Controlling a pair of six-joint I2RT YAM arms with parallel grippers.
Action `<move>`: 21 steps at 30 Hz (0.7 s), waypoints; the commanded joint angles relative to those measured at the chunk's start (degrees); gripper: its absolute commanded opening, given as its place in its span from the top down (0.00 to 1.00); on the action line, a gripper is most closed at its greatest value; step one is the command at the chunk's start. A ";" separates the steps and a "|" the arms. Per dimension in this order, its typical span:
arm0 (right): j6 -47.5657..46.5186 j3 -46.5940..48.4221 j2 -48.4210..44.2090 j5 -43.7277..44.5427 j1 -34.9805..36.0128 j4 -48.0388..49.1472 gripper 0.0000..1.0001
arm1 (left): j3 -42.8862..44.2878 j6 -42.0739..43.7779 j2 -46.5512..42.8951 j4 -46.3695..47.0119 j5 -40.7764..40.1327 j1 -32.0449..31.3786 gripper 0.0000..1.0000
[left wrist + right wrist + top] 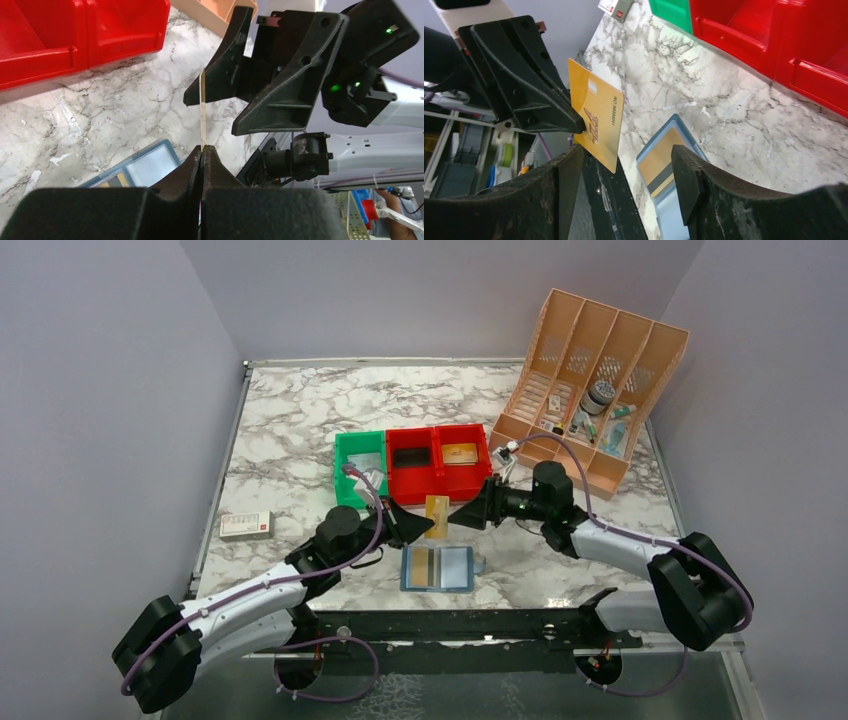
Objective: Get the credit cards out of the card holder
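The blue card holder [438,567] lies open and flat on the marble in front of the bins. A gold credit card with a dark stripe [659,167] sits in its left pocket. My left gripper [201,148] is shut on another gold credit card [596,120] and holds it upright above the table, edge-on in the left wrist view. My right gripper [626,170] faces it from the right, open. The card's free corner lies between the right gripper's fingers, close to one finger [569,165]. A tan card [460,453] lies in the right red bin.
Two red bins [440,480] and a green bin [345,475] stand in a row just behind the grippers. A white-and-red flat box [246,525] lies at the left. A peach file organiser [640,360] with small items stands at the back right.
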 commanded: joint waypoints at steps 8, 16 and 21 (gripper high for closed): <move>5.69 0.48 3.26 -9.54 0.11 12.40 0.49 | -1.66 -3.22 -1.41 8.13 4.16 1.29 1.00; 8.70 0.52 3.74 -11.65 0.11 16.31 0.68 | -0.66 -3.51 -0.04 9.64 7.84 1.65 1.00; 10.35 -0.05 3.78 -13.78 0.04 19.20 0.75 | -1.15 -4.01 -0.15 10.70 8.49 1.82 1.00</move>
